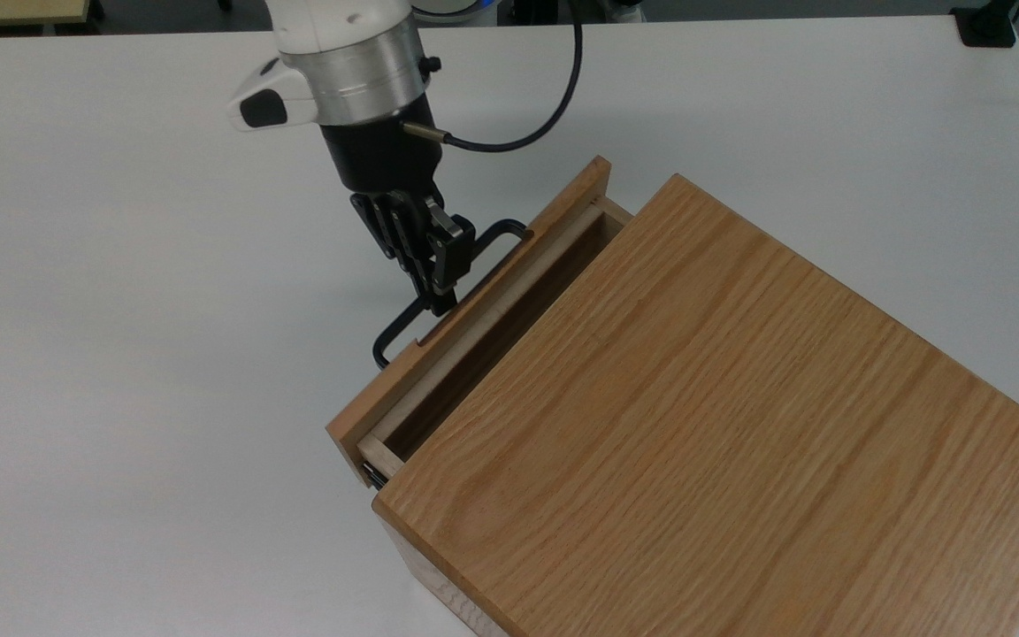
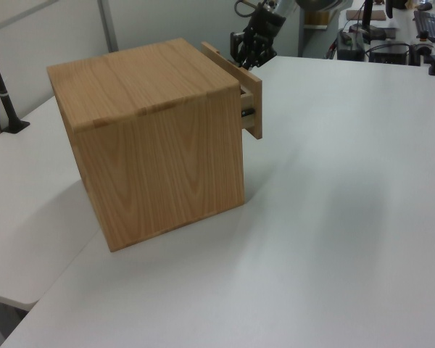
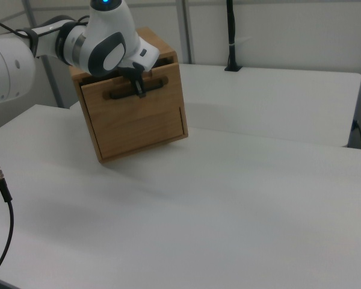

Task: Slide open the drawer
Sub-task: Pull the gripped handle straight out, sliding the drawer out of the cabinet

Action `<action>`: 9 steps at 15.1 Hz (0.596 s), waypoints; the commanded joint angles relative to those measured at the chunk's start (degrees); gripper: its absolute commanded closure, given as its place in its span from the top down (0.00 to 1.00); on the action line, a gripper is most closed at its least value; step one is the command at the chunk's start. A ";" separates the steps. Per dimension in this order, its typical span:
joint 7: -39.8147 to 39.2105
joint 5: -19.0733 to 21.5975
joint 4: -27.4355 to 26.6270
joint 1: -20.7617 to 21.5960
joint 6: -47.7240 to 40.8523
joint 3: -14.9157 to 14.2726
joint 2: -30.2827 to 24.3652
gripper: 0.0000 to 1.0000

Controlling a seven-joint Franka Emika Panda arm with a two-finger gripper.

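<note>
Hand (image 1: 441,287) clamped on the black handle (image 1: 403,323) in the top view; drawer (image 1: 474,305) slid partly out of the oak box (image 1: 722,425) on the white tabletop (image 1: 120,310). Left view: front panel (image 2: 235,72) jutting out, hand (image 2: 248,52) behind it, fingertips hidden, office clutter beyond. Right view: arm (image 3: 102,42) covering part of the box top.

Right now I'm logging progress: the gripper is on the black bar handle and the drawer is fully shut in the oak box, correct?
Not quite. The gripper is on the black bar handle, but the drawer is partly slid out of the oak box: the top view shows a gap of open tray behind its front panel.
</note>
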 commanded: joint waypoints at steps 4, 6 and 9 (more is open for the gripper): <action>-8.88 0.44 -2.08 -4.32 -10.32 -0.81 -5.89 0.12; -10.99 0.35 -2.08 -5.63 -12.69 -1.08 -6.50 0.12; -13.28 -0.43 -2.08 -6.86 -14.19 -1.08 -6.77 0.12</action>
